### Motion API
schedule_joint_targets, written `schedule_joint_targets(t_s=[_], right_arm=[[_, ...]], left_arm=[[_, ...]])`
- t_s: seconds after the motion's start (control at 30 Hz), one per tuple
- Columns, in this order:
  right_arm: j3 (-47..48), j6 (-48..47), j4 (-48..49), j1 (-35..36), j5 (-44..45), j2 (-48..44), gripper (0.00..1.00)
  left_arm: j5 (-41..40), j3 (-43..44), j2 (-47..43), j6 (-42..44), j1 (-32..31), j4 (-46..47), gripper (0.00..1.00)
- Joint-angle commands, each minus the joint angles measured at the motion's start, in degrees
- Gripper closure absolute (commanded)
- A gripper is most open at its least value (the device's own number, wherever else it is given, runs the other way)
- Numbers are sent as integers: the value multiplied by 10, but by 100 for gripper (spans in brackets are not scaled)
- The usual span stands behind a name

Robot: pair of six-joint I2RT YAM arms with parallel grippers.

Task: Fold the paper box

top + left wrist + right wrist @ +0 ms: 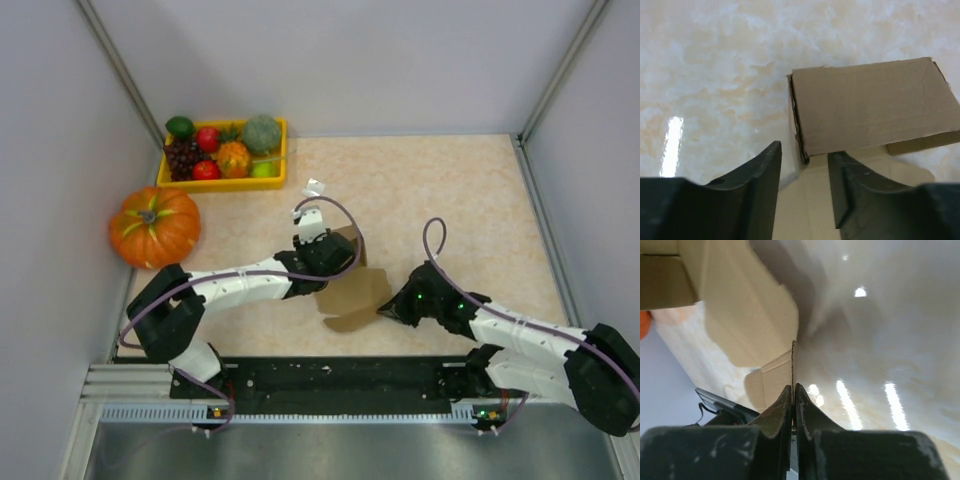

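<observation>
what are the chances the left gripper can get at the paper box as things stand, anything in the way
Probably yes. The left gripper is open, with the paper box corner just ahead of its gap and nothing between. The right gripper is shut on a flap elsewhere.

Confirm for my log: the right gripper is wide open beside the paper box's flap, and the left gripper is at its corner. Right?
No: the right gripper is shut on a flap edge of the paper box, as the right wrist view shows. The left gripper is at its corner.

Left arm (240,285) and right arm (520,335) show white links, black joints, purple cables (427,232)
</observation>
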Motion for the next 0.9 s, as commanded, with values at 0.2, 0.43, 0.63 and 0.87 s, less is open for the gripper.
schedule_joint_targets(t_s=[0.2,0.43,0.63,0.87], right_arm=[[189,-66,-191,-30,-61,-5,100],[312,-77,-307,-42,-122,29,100],[330,-52,-325,-51,-156,25,100],[331,-38,-347,-66,-161,14,100]], left_arm=[[426,-155,-360,375,-7,166,7],[373,-6,-230,459,-104,11,2],[357,38,-150,494,-115,-12,7],[333,76,-107,507,-117,-66,21]])
